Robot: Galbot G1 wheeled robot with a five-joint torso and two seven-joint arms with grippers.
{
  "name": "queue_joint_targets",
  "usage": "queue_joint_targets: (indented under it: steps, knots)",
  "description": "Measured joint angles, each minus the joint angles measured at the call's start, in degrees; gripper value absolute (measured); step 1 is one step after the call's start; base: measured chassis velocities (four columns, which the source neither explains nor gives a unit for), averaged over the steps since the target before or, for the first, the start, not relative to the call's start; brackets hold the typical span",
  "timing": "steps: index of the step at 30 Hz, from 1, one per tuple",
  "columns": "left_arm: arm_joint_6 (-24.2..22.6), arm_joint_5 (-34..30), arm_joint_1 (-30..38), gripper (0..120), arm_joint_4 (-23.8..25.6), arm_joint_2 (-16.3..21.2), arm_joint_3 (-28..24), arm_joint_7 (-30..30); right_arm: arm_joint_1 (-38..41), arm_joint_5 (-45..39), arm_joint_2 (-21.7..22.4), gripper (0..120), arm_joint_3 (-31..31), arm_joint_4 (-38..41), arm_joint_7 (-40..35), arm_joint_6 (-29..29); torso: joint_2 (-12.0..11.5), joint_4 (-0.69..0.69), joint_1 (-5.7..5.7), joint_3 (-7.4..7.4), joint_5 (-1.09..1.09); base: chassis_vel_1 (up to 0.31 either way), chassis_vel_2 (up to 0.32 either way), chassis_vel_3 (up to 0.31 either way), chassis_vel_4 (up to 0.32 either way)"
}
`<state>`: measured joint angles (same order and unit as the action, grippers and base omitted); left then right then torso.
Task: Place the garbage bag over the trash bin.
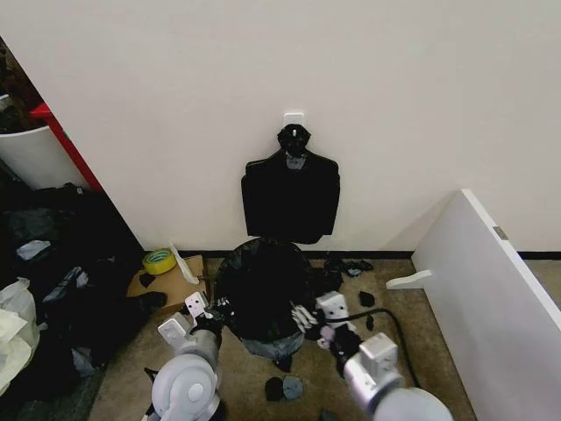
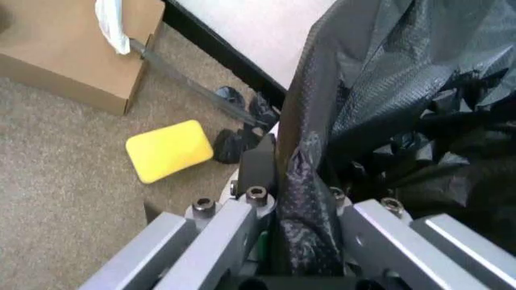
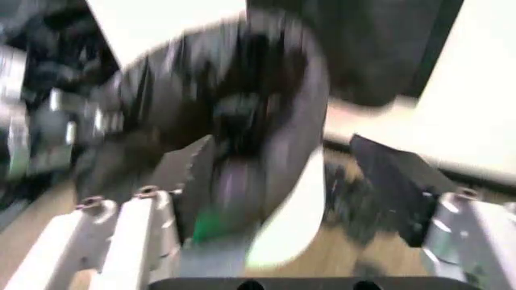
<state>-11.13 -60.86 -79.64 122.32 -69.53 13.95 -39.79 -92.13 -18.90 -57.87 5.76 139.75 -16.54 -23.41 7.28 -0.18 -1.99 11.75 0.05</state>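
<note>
Head view: bag bundle (image 1: 290, 197) hangs behind garbage bag (image 1: 263, 285).

Garbage bag (image 1: 263, 285) hides nearly all of trash bin (image 3: 294, 211). Right wrist view motion-blurred. Left gripper (image 2: 303, 199) fingertips buried in bag folds.

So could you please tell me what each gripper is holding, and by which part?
The left gripper pinches the bag at its edge fold. The right gripper is open above the bin.
</note>
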Motion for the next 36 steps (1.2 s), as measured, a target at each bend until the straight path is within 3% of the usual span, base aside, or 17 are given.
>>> queue_joint_targets:
  steps: [6, 11, 18, 27, 36]
  knots:
    - [-0.14, -3.04, -0.06, 2, 1.29, 0.68, 0.45, -0.72, -8.07, -1.84, 1.40, 86, 1.69, -1.98, 4.13, 4.62, 0.01, -0.01, 0.00, 0.00, -0.01, 0.000, 0.000, 0.000, 0.000]
    - [-0.40, -4.49, -0.67, 2, 2.56, 0.86, 0.46, -0.97, -6.17, -4.84, -0.27, 100, -0.33, -3.50, 4.88, 5.51, 0.01, 0.00, 0.00, 0.00, -0.01, 0.000, 0.000, 0.000, 0.000]
    - [-0.51, -4.92, -1.08, 2, 3.68, 1.06, 0.44, -1.06, -3.17, -4.27, -1.55, 100, -2.18, -7.19, 4.63, 5.58, 0.01, 0.00, 0.00, 0.01, -0.01, 0.000, 0.000, 0.000, 0.000]
    - [-1.33, -6.50, -1.85, 2, 5.78, 1.31, 0.70, -1.26, 3.11, -1.47, -3.14, 100, -3.07, -18.01, 3.88, 7.20, 0.01, 0.00, 0.00, 0.01, -0.01, 0.000, 0.000, 0.000, 0.000]
    - [-1.29, -6.42, -1.90, 1, 5.86, 1.34, 1.54, -1.42, 1.33, -0.87, -2.23, 100, -2.34, -16.81, 3.44, 7.70, 0.01, -0.01, 0.00, 0.01, -0.01, 0.000, 0.000, 0.000, 0.000]
